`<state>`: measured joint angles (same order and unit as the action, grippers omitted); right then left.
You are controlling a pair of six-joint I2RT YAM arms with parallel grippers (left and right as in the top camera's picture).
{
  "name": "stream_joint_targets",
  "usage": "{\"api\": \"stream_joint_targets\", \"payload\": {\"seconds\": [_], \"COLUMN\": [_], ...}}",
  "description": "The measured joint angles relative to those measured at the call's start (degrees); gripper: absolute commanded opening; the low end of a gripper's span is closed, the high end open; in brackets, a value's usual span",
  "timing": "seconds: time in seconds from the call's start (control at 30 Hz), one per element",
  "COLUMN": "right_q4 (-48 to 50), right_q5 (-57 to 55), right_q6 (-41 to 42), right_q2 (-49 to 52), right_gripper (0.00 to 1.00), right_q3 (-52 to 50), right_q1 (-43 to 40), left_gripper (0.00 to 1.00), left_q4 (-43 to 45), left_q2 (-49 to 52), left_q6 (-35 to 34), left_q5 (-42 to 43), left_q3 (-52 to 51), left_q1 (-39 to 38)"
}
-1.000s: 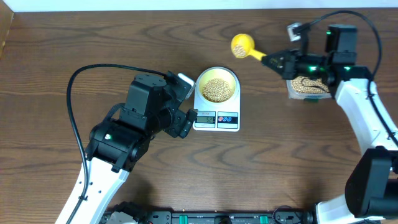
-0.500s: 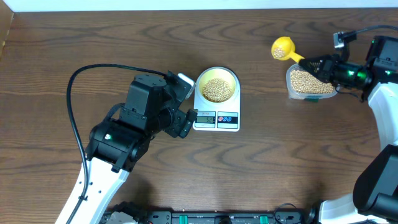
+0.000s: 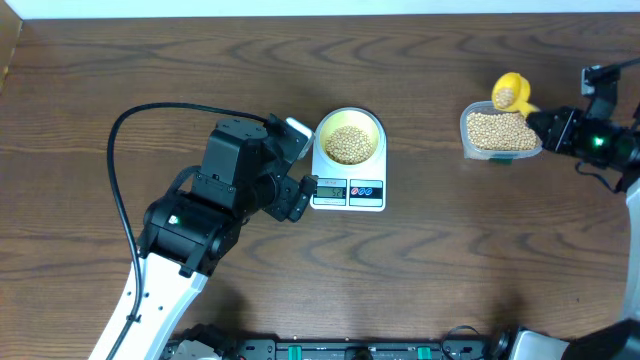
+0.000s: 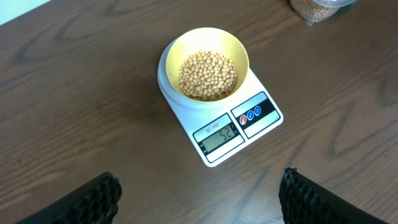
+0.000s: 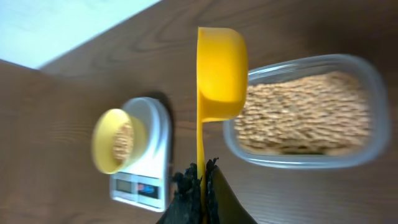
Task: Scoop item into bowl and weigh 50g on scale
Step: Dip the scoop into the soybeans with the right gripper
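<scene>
- Overhead: I see one flat white rounded-rectangle scale point(image 3: 349, 203) at the middle of the dark wood-grain table point(image 3: 450, 260). One round pale yellow bowl point(image 3: 378, 128) sits on its 12 o'clock half and holds a mound of small round tan beans point(image 3: 349, 145). At 3 o'clock, well apart, one clear plastic tub point(image 3: 466, 135) holds more beans. My right gripper point(image 3: 545, 120) is clamped on the handle of one bright yellow scoop point(image 3: 510, 92), whose cup is over the tub's 1 o'clock rim.
- Left wrist: my left gripper point(image 4: 199, 190) is spread wide and holds nothing. Its two ribbed black pads point(image 4: 99, 199) sit at 7 and 5 o'clock. The scale's grey display point(image 4: 217, 134) seems to read 52.
- Right wrist: two black fingers point(image 5: 186, 193) pinch the smooth scoop handle at 6 o'clock. The tub is at 3 o'clock, and the bowl and scale are at 8.
</scene>
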<state>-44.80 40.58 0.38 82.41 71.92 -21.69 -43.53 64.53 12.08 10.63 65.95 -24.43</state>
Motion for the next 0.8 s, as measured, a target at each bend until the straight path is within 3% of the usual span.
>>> {"api": "stream_joint_targets", "payload": {"seconds": [0.47, 0.8], "right_q4": [-2.6, -4.3], "right_q5": [-16.8, -29.2], "right_q6": [-16.7, -20.1], "right_q2": [-0.7, -0.7], "right_gripper": [0.01, 0.01], "right_q3": [0.0, 0.0], "right_q1": [3.2, 11.9], "left_gripper": [0.83, 0.83], "left_q4": [0.0, 0.0], "left_q2": [0.0, 0.0], "left_q6": [0.0, 0.0], "left_q5": [0.0, 0.0], "left_q3": [0.0, 0.0], "left_q1": [0.0, 0.0]}}
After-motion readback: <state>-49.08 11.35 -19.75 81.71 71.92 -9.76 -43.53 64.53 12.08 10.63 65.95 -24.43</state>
